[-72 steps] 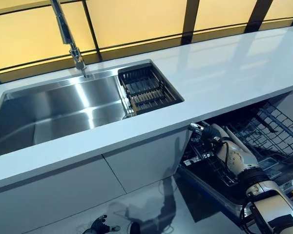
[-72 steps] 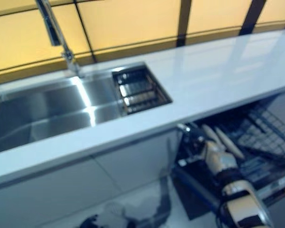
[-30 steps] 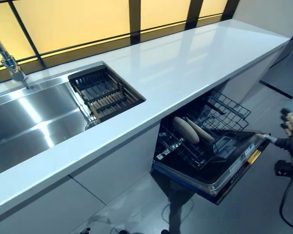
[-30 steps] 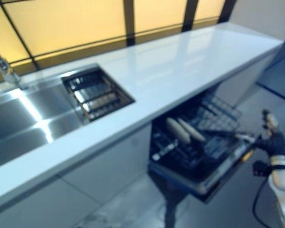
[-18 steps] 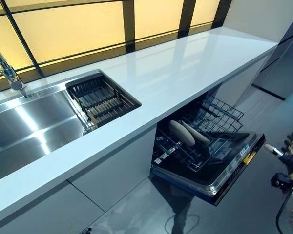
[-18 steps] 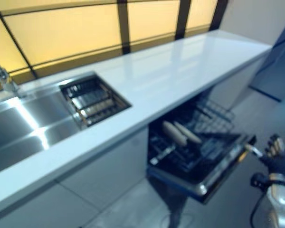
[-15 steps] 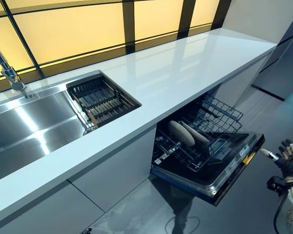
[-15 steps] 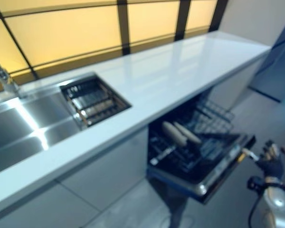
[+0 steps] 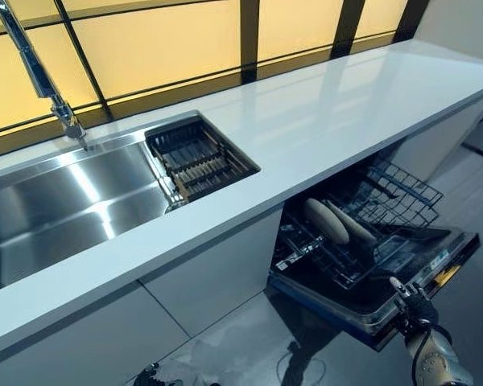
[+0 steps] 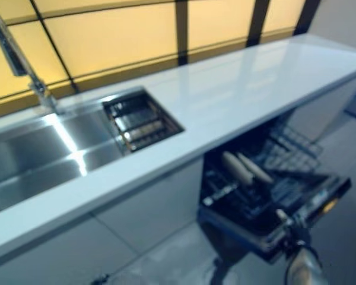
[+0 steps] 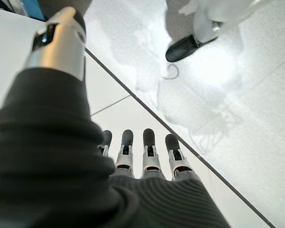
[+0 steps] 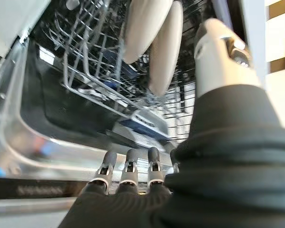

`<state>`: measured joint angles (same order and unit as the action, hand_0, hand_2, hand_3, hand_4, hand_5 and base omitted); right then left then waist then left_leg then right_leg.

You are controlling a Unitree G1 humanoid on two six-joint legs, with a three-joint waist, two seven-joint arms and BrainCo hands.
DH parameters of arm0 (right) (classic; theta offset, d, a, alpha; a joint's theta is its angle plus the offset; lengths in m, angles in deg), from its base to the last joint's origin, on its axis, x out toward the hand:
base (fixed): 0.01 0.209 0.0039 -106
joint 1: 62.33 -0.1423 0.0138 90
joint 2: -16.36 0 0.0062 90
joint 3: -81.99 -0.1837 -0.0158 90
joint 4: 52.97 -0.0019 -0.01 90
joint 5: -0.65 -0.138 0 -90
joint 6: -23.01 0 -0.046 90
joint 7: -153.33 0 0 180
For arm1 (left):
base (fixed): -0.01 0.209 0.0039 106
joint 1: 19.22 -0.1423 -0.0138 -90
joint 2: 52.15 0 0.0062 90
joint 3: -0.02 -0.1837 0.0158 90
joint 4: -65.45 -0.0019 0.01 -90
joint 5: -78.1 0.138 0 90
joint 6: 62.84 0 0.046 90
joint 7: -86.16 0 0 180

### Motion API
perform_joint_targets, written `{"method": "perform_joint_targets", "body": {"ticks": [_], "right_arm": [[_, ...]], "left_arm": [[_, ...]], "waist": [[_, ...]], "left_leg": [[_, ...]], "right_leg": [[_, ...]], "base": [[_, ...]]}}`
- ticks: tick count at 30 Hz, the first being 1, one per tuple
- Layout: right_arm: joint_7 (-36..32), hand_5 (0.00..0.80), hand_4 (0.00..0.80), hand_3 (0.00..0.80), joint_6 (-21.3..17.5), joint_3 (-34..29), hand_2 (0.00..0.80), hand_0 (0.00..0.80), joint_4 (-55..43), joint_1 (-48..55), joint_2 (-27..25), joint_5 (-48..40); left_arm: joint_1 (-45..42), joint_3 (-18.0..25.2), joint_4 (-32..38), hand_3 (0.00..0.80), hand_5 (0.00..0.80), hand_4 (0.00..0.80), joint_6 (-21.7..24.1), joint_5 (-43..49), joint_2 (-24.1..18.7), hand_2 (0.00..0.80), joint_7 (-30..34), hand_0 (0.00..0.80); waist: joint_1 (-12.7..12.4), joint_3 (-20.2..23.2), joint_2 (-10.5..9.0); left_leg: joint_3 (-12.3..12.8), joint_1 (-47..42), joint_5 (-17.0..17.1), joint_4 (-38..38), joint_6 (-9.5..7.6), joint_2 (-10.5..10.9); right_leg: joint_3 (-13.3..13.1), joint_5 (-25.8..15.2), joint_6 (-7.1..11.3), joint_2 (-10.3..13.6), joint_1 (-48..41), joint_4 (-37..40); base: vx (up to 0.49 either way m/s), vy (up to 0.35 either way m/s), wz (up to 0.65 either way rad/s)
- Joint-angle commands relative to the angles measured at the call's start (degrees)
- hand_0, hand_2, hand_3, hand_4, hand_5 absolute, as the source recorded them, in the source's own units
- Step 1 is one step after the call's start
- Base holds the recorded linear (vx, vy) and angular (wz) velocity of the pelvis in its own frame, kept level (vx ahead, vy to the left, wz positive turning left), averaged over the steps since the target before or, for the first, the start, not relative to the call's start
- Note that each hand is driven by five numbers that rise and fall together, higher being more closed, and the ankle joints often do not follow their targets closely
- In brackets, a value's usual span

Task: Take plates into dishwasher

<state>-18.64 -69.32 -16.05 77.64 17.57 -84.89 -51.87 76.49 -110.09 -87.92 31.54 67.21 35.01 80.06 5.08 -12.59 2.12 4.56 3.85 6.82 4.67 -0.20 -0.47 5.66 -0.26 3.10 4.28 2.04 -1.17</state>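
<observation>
Two pale plates (image 9: 326,220) (image 12: 145,26) stand on edge side by side in the lower rack (image 9: 386,197) of the dishwasher under the counter. Its door (image 9: 439,253) hangs partly lowered, sloping out toward me. My right hand (image 9: 415,309) is at the door's front edge. In the right wrist view its fingers (image 12: 128,168) lie straight against the door's metal lip and hold nothing. My left hand (image 11: 145,156) hangs low, fingers straight, pointing at the pale floor, also holding nothing.
A long white countertop (image 9: 330,104) runs above the dishwasher. A steel sink (image 9: 64,201) with a dark drain basket (image 9: 197,157) and a tall faucet (image 9: 36,72) sits to the left. Grey cabinet fronts stand left of the dishwasher.
The camera has swung back toward the left. My right hand has come in from the air beyond the door's right end and down to the door's front edge. The plates have not moved.
</observation>
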Motion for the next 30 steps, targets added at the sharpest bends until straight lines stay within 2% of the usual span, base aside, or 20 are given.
{"method": "perform_joint_targets", "body": {"ticks": [1,5,9,14,23,30], "right_arm": [[0.94,0.0,0.0,0.0,-4.85,-1.18,0.0,0.0,2.4,-6.72,-0.47,-2.75],[3.66,0.0,0.0,0.0,-5.46,-1.82,0.0,0.0,5.01,-8.89,-1.56,-3.38],[5.87,0.0,0.0,0.0,-7.92,-3.27,0.0,0.0,6.96,-9.16,-2.78,-4.44],[9.64,0.0,0.0,0.0,-9.49,-5.77,0.0,0.0,6.2,-7.09,-3.89,-5.17],[12.6,0.0,0.0,0.0,-10.67,-12.34,0.0,0.0,6.31,1.03,-7.61,-0.89],[9.83,0.0,0.0,0.0,-9.98,-18.39,0.0,0.0,8.93,6.48,-10.49,-2.31]], "left_arm": [[5.25,-0.87,0.52,0.0,0.0,0.0,0.91,-1.16,-1.58,0.0,-1.03,0.0],[6.34,-1.52,0.54,0.0,0.0,0.0,1.08,-2.2,-1.8,0.0,-1.57,0.0],[6.72,-1.44,0.21,0.0,0.0,0.0,1.57,-3.24,-2.14,0.0,-1.96,0.0],[6.46,-0.77,0.33,0.0,0.0,0.0,2.05,-4.01,-2.15,0.0,-2.04,0.0],[5.72,1.16,-0.04,0.0,0.0,0.0,3.05,-4.9,-2.1,0.0,-2.05,0.0],[4.91,3.13,-2.05,0.0,0.0,0.0,3.65,-4.01,-2.36,0.0,-1.48,0.0]], "waist": [[-2.38,-2.6,-1.64],[-2.44,-3.85,-0.91],[-2.1,-4.82,-0.31],[-1.29,-5.15,-0.39],[1.14,-5.06,-2.09],[2.61,-3.78,-3.98]], "left_leg": [[1.75,0.27,-5.54,-5.35,-1.7,1.02],[1.23,1.62,-5.1,-5.9,-1.55,0.92],[0.8,3.16,-4.68,-6.59,-1.27,0.82],[0.76,3.57,-4.62,-6.9,-0.89,0.64],[2.07,2.66,-5.15,-6.47,-0.55,0.32],[3.98,1.04,-5.92,-5.32,-0.36,0.11]], "right_leg": [[-1.83,-4.32,2.57,3.84,5.34,-4.8],[-1.38,-3.99,2.17,3.74,6.42,-5.74],[-1.34,-3.53,1.59,3.4,7.65,-6.69],[-1.55,-3.32,1.15,3.01,8.01,-6.85],[-3.44,-3.75,1.08,2.0,8.07,-6.03],[-5.35,-4.5,1.65,1.3,7.43,-4.21]], "base": [[-0.072,-0.049,0.15],[-0.07,-0.037,0.1],[-0.068,-0.018,0.05],[-0.023,-0.002,0.01],[-0.015,0.03,-0.01],[0.001,0.038,-0.12]]}}
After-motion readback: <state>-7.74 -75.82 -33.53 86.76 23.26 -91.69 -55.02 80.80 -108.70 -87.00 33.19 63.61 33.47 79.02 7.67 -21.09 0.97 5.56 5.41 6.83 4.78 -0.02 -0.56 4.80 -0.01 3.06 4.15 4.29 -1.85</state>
